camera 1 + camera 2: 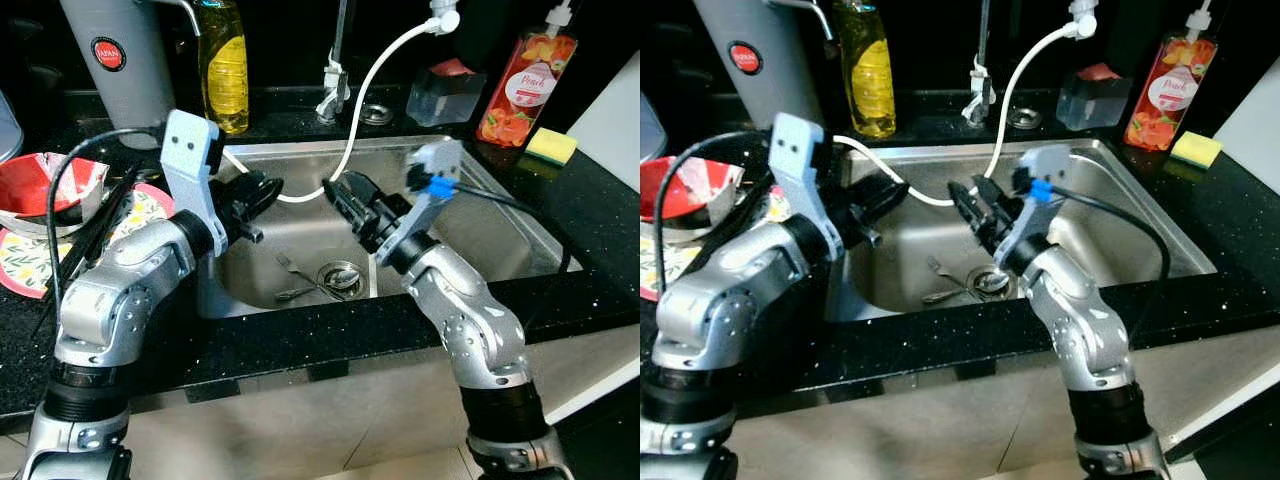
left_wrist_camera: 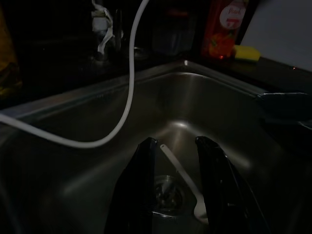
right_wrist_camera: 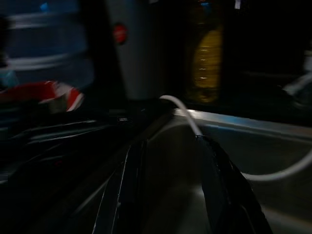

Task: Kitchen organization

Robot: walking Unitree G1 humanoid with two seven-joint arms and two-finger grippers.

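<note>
1. The head views take in the whole stainless sink (image 1: pixel 500 225) set in a black speckled counter (image 1: pixel 600 210). Both arms reach over its near rim, and the left gripper (image 1: pixel 262 190) and the right gripper (image 1: pixel 345 195) point toward each other above the basin.
2. The left wrist view looks down into the basin: its two black fingers (image 2: pixel 139 190) stand apart with nothing between them. A white spoon (image 2: pixel 183 187) lies on the sink floor past them, beside the drain (image 2: pixel 165 192).
3. The right wrist view faces left across the counter. Its fingers (image 3: pixel 222 185) are spread and empty.
4. From the head, a fork (image 1: pixel 300 270) and another piece of metal cutlery lie on the sink floor, just left of the drain. They sit below and between the two grippers, touched by neither.
5. A white hose (image 1: pixel 365 90) drops from the far tap (image 1: pixel 335 85) and loops across the far side of the basin.
6. At far right stands a pump bottle (image 1: pixel 525 85) labelled "Peach", with a yellow sponge (image 1: pixel 552 146) beside it.
7. At far left a grey appliance (image 1: pixel 120 60) bears a red round badge reading "JAPAN". A yellow liquid bottle (image 1: pixel 225 65) stands to its right.
8. On the left counter a red-and-white crumpled container (image 1: pixel 50 185) sits on a floral plate (image 1: pixel 25 260).
</note>
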